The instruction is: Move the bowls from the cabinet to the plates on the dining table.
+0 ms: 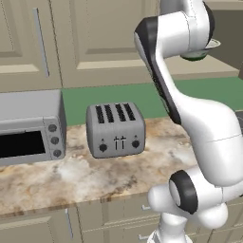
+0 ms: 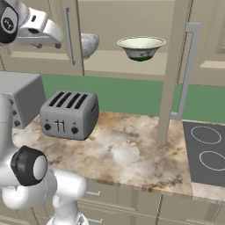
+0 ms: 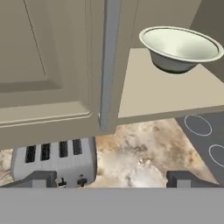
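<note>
From my gripper (image 3: 112, 178), jaws spread wide and empty above the toaster (image 3: 54, 162), the cream-and-green bowl (image 3: 181, 48) sits upright on the open cabinet shelf (image 3: 170, 94), up and to the right beyond the door's bar handle (image 3: 109, 65).

Two bowls (image 2: 141, 47) (image 2: 89, 44) side by side in cabinet (image 2: 132, 61); toaster (image 2: 69, 114) on counter (image 2: 132, 154) below.

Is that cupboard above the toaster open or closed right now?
Open. The cabinet shelf is exposed, with the green bowl on it, and one door swings out edge-on.
</note>
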